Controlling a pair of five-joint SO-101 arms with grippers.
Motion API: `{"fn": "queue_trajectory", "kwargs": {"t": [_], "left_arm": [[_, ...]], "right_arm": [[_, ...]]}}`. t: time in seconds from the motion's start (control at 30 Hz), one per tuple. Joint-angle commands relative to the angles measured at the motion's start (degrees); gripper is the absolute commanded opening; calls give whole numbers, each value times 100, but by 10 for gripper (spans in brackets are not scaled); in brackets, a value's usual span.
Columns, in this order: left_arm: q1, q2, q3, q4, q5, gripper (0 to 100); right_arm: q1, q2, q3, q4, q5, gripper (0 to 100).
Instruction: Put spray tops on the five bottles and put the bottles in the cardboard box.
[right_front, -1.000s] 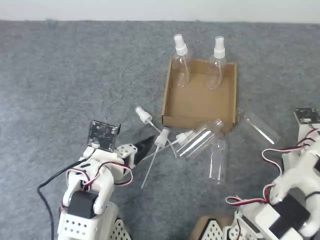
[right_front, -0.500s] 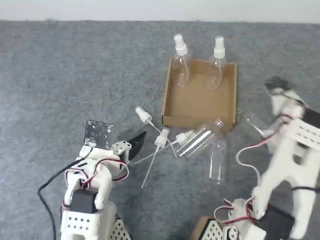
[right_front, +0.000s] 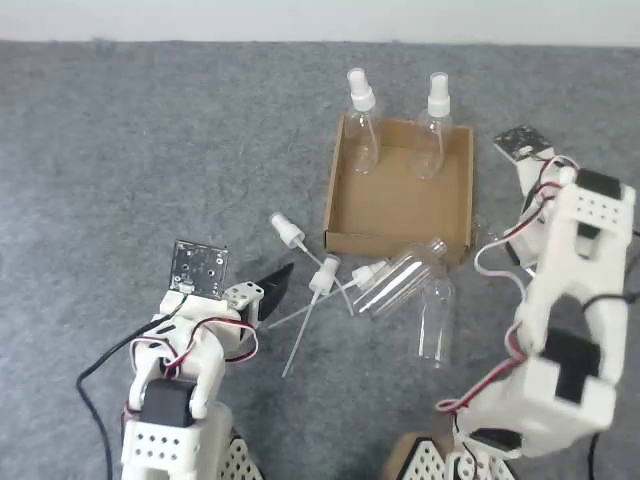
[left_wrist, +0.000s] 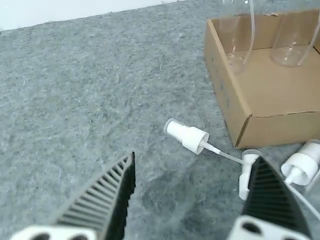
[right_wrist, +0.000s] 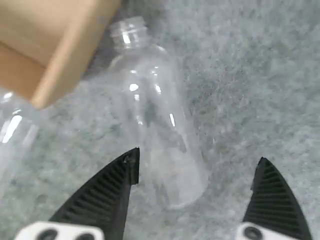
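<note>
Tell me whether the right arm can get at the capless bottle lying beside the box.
Probably yes: the right gripper hangs open over the capless bottle, with nothing between them. The cardboard box comes close only at the bottle's neck.

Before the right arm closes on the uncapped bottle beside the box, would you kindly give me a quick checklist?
1. Right gripper open: ok, jaws straddle the uncapped bottle.
2. Spray top on that bottle: not ok, neck bare.
3. Left gripper open: ok, nothing held; a loose spray top lies ahead.
4. Room in cardboard box: ok, two capped bottles stand at its far end.
5. Right gripper low enough to grip: cannot tell.
</note>
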Motion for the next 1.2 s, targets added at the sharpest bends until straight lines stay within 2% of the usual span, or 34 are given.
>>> {"fn": "queue_trajectory", "kwargs": {"t": [0.0, 0.13, 0.33, 0.43, 0.53, 0.7, 0.83, 1.07, 1.17], "left_arm": [[-18, -97, -40, -132, -53, 333], [-18, -97, -31, -141, -53, 333], [-26, -97, -31, -141, -53, 333], [-26, -97, -31, -141, -53, 333], [-26, -97, -66, -123, -53, 333], [-18, -62, -145, -105, -26, 333], [-26, -53, -699, 501, -18, 333], [-9, 35, -1578, 879, -18, 333], [35, 624, -2325, 1187, -35, 333]], "right_arm": [[92, 681, -774, -75, -62, 303], [110, 1130, -914, -92, -97, 296], [330, 1411, -914, -66, -123, 134], [752, 1420, -914, -57, -484, 82], [1288, 1420, -888, -57, -730, 62], [1947, 1402, -545, -66, -712, 38], [2352, 1393, -448, -110, -545, 14], [2826, 681, 220, -145, -62, 15], [2809, 101, 862, -549, 0, 16]]}}
